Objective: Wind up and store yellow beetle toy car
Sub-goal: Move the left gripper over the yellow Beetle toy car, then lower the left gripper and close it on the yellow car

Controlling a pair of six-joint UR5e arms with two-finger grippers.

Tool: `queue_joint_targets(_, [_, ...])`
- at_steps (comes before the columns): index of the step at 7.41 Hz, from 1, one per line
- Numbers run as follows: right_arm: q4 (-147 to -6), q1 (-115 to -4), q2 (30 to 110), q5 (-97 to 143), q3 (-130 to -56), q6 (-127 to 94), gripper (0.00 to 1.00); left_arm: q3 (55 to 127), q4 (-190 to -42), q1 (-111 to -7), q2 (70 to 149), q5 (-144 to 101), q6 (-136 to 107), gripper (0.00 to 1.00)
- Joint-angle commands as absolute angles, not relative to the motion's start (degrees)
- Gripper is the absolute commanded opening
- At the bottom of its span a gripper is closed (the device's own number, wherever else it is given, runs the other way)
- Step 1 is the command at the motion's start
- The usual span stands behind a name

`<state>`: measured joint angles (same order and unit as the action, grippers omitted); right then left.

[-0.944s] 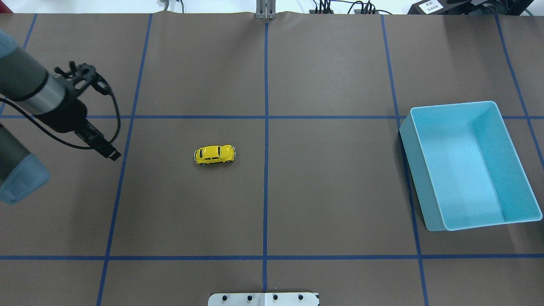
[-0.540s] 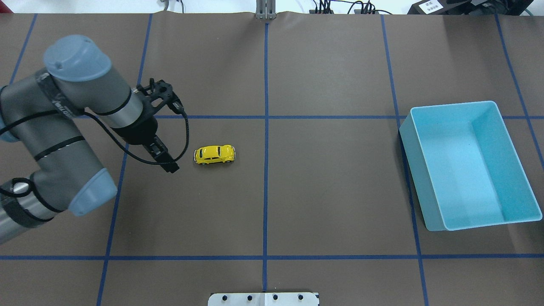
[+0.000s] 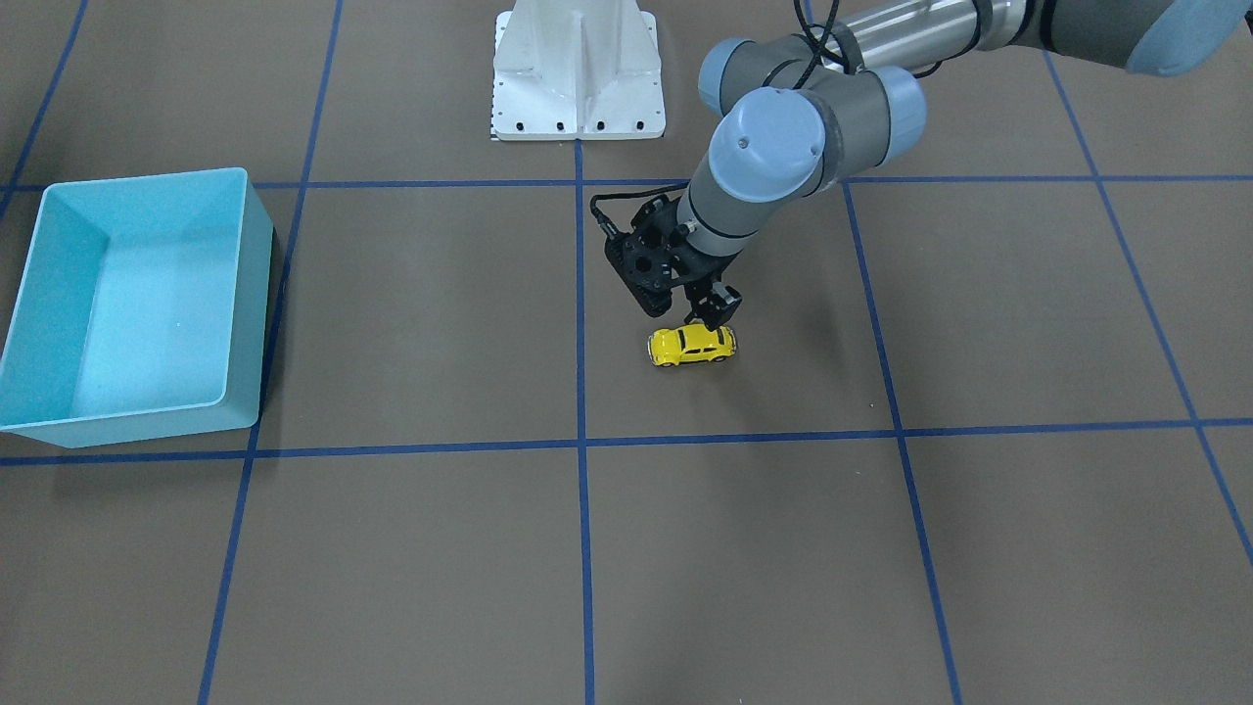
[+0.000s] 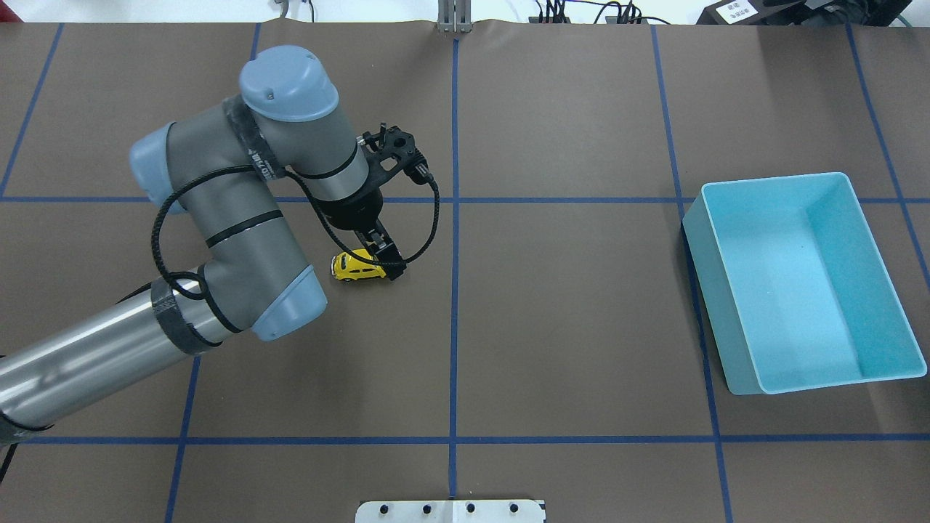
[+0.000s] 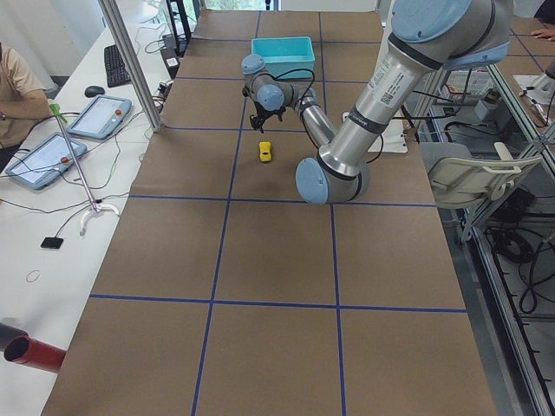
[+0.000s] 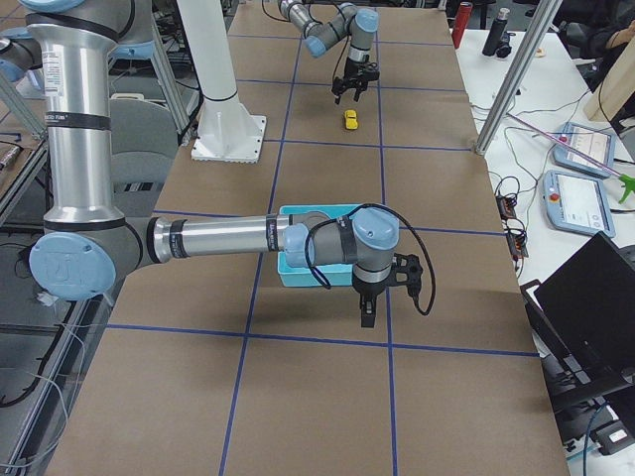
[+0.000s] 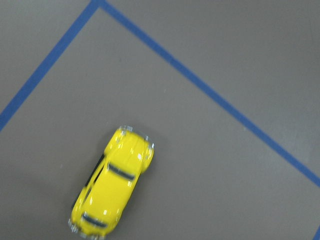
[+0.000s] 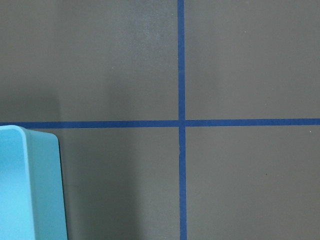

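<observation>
The yellow beetle toy car stands on its wheels on the brown table, left of the centre line. It also shows in the front view, the side views and the left wrist view. My left gripper hangs just above the car, jaws open, holding nothing; in the overhead view its finger covers the car's right end. My right gripper shows only in the exterior right view, beside the light blue bin, empty, but I cannot tell whether its jaws are open.
The light blue bin stands open and empty at the table's right side, far from the car; it also shows in the front view and the right wrist view. The white robot base sits at the near edge. Blue tape lines cross the table.
My left arm has swung from the table's left edge to the right, and its gripper now hangs over the car. The car and bin have not moved.
</observation>
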<state>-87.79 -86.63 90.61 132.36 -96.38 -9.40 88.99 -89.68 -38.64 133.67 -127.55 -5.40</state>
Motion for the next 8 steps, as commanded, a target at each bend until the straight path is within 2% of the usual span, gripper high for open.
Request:
queue_joint_targets(1, [-87.9,-86.7,90.5,132.3,-96.4,-9.4,1.0,85.7,-82.4,-38.6,137.5,-121.9,10.4,1.0])
queue_joint_targets(2, [-87.9,-86.7,90.6,132.4,-96.4,-9.3,1.0,85.9,-79.0,-38.6,137.5,-116.3,23.2,1.0])
queue_joint_targets(5, [-87.9,-86.7,90.5,132.4,-96.4,-9.3,1.0,85.8,-67.6,-38.5,140.1,-106.5,41.6,1.0])
queue_joint_targets(8, [-87.9,-86.7,90.6,132.5,-96.5,-9.3,1.0,83.2,-65.0,-35.1,143.7,-105.1,33.6,1.0])
